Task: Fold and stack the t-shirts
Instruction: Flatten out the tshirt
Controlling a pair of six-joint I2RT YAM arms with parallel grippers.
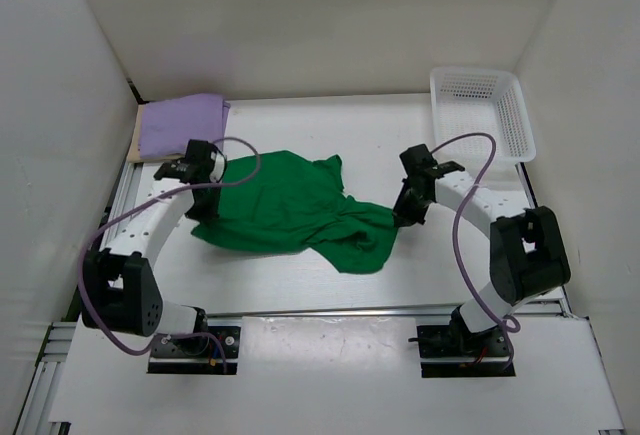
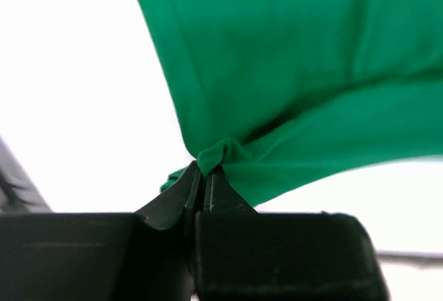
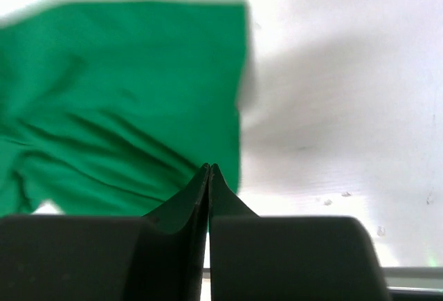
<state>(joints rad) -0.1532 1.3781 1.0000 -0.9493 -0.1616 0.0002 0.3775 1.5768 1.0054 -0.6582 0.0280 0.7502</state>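
A bright green t-shirt (image 1: 290, 210) lies crumpled across the middle of the table. My left gripper (image 1: 205, 212) is at its left edge, shut on a small bunch of green cloth (image 2: 221, 152), which shows above the tips of the left gripper (image 2: 205, 171). My right gripper (image 1: 405, 215) is at the shirt's right edge. In the right wrist view the right gripper (image 3: 210, 168) has its tips pressed together on the green t-shirt (image 3: 124, 93), with creases running toward them. A folded light purple t-shirt (image 1: 182, 125) lies at the back left on a tan t-shirt (image 1: 136, 140), of which only an edge shows.
A white lattice basket (image 1: 480, 110) stands at the back right corner. White walls close in the table on the left, back and right. Purple cables loop from both arms over the table near the shirt.
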